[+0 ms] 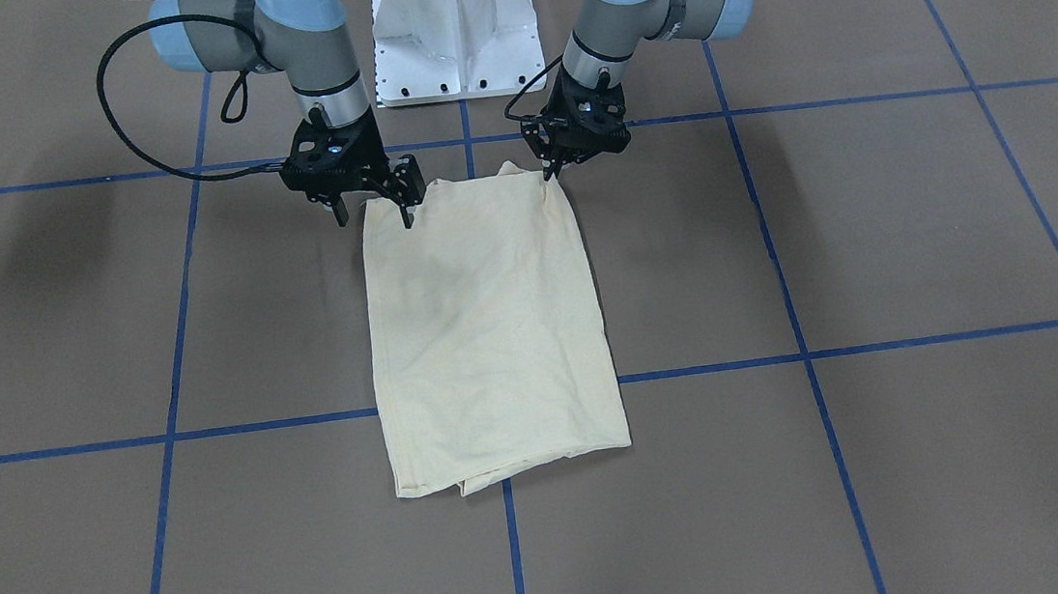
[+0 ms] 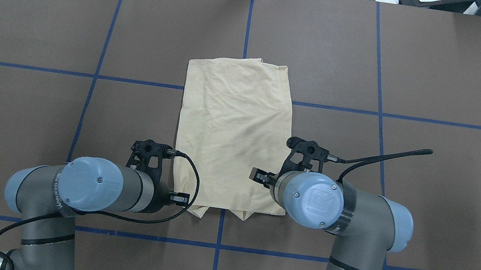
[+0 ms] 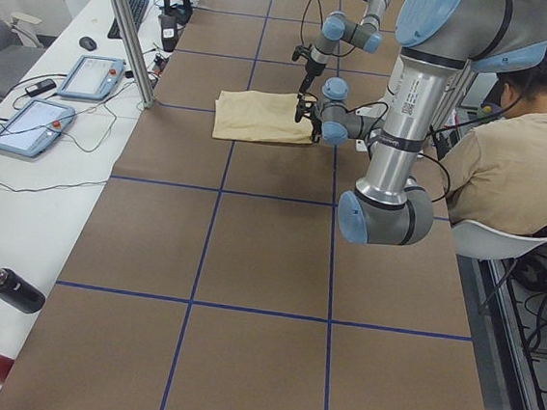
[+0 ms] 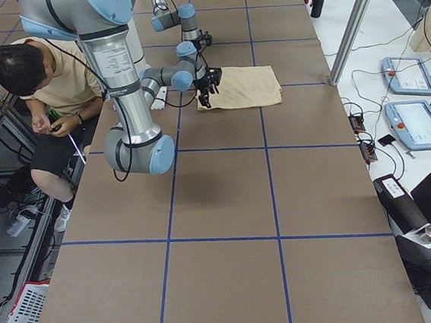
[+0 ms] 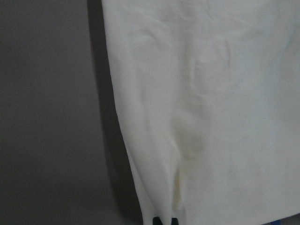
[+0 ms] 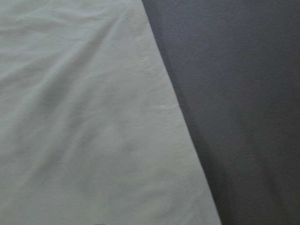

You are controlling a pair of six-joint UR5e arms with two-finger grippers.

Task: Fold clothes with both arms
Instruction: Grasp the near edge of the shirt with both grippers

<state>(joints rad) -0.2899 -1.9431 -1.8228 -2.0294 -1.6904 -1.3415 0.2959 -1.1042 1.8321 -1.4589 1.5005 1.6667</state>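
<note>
With the left fingers (image 1: pixel 549 169) seemingly pinched on the shirt (image 1: pixel 489 330) and the right fingers (image 1: pixel 406 214) spread empty, the fold could be dragged askew by one-sided pulling.

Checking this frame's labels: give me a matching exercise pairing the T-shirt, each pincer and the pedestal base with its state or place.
1 T-shirt
2 left pincer
3 right pincer
4 pedestal base

a fingers spread, over a shirt corner
b white, standing on the table
c folded narrow, lying flat
d pinched on the shirt's edge

Pairs: 1-c, 2-d, 3-a, 4-b
</note>
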